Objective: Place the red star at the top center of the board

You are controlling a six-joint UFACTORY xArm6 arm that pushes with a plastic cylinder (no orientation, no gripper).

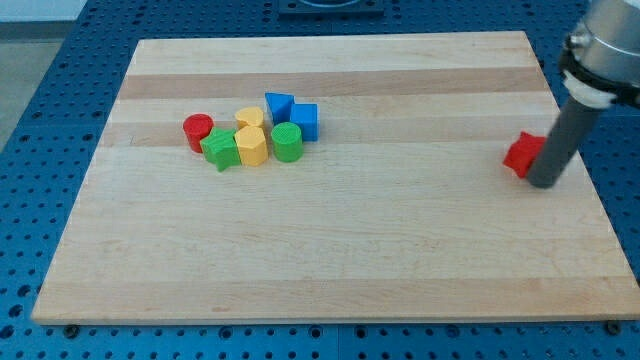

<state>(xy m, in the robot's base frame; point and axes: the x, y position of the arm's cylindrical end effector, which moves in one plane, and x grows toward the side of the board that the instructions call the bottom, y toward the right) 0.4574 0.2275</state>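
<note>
The red star [521, 153] lies near the board's right edge, about halfway down. My tip [544, 183] rests on the board just right of and slightly below the star, touching or nearly touching it; the dark rod hides part of the star's right side. The rod rises toward the view's top right corner.
A cluster of blocks sits at the upper left of the wooden board [330, 250]: a red cylinder [197, 130], a green star [221, 148], two yellow blocks [251, 145] [249, 119], a green cylinder [287, 142], a blue triangle [279, 105] and a blue cube [305, 121].
</note>
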